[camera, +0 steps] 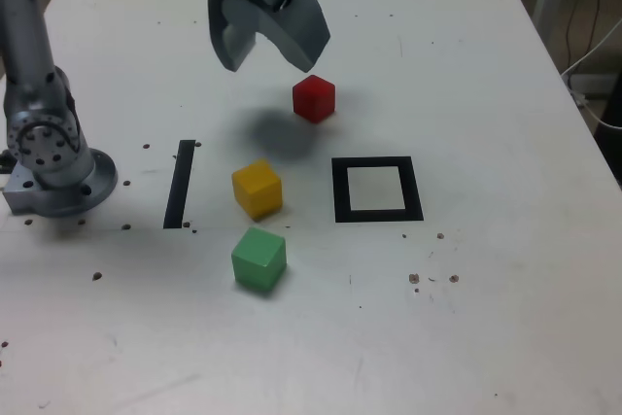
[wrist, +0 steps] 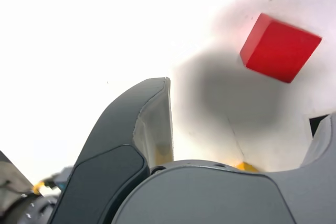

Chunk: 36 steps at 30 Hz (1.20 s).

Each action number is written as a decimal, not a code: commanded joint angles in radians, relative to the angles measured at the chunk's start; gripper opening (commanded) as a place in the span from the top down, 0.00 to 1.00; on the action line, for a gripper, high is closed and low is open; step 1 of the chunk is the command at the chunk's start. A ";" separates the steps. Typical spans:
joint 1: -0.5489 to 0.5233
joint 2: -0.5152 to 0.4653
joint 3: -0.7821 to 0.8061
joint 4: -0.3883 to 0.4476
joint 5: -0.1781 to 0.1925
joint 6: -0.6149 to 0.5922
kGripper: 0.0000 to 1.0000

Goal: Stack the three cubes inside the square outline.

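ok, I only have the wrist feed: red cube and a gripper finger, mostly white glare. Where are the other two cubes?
Observer: The yellow cube and the green cube sit on the table, apart, green nearer the camera in the exterior view.
Operator: The square outline?
Observer: The square outline is on the exterior view's right of the yellow cube, with nothing inside it.
Operator: Gripper near the red one?
Observer: The gripper hangs open above the table, holding nothing, on the exterior view's left of the red cube and higher in the picture.
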<state>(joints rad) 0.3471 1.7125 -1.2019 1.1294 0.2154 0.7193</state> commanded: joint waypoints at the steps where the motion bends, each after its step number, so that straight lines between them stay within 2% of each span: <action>1: 0.001 0.018 -0.003 -0.018 0.003 0.032 0.04; 11: 0.001 0.095 0.020 -0.105 0.004 0.127 0.03; 17: -0.010 0.110 0.014 -0.115 0.007 0.134 0.04; 28: -0.035 0.137 0.035 -0.162 0.007 0.134 0.13; 36: -0.036 0.181 0.018 -0.175 0.027 0.137 0.16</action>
<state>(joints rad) 0.3134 1.8821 -1.1783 0.9577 0.2384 0.8540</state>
